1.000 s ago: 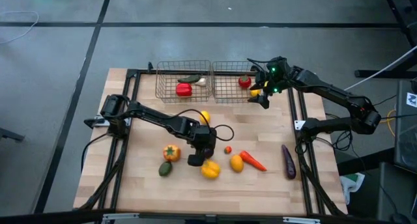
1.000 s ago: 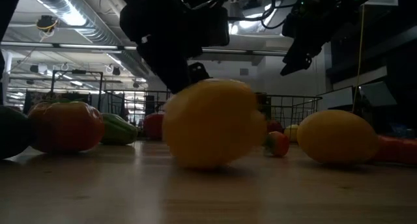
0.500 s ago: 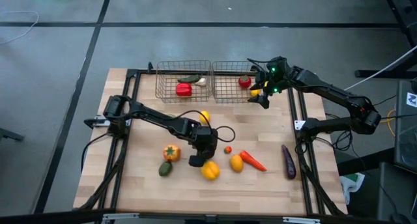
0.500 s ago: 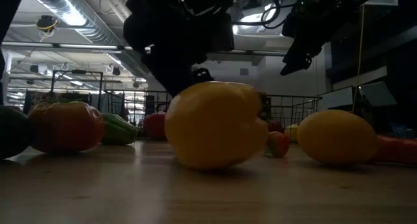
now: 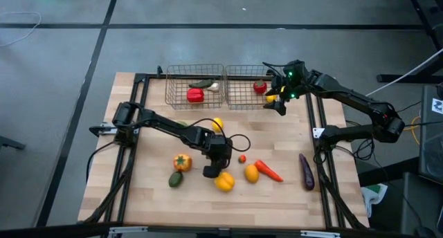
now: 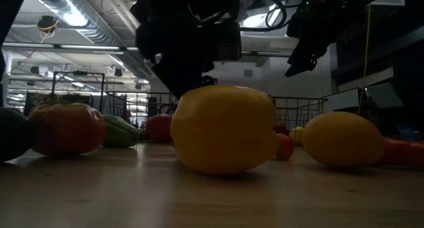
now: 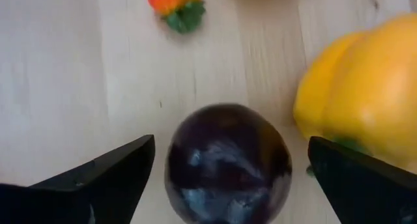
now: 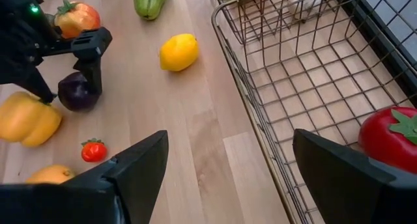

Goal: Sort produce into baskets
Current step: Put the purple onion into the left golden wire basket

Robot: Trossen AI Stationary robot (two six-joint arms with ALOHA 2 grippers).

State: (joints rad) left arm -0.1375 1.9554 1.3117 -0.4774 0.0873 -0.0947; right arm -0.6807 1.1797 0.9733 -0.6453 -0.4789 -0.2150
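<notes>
My left gripper (image 5: 212, 170) (image 7: 231, 144) is open and low over the table's near middle. Its fingers stand on either side of a round dark purple onion (image 7: 227, 162) (image 8: 78, 92), with a gap on each side. A yellow pepper (image 5: 223, 181) (image 6: 224, 128) lies right beside it. My right gripper (image 5: 279, 103) (image 8: 229, 146) is open and empty, above the near right corner of the right wire basket (image 5: 235, 103). That basket holds a tomato (image 5: 259, 86). The left basket (image 5: 169, 93) holds a red pepper (image 5: 195, 95), a green piece and a white garlic. My left gripper points down with the onion between its fingers, untouched. The outer side of one finger (image 7: 352, 178) stands against the yellow pepper's side (image 7: 319, 139). I cannot tell whether it touches. The pepper rests on the table.
On the table lie an orange pepper (image 5: 182, 161), an avocado (image 5: 176, 178), a lemon (image 5: 217, 124), a small tomato (image 5: 241, 158), an orange (image 5: 251, 173), a carrot (image 5: 268, 170) and an eggplant (image 5: 306, 171). A green pepper (image 8: 148, 1) lies by the left arm.
My left gripper has gone down a little, staying open around the onion. The yellow pepper beside it has shifted slightly toward the right and turned a little on the table.
</notes>
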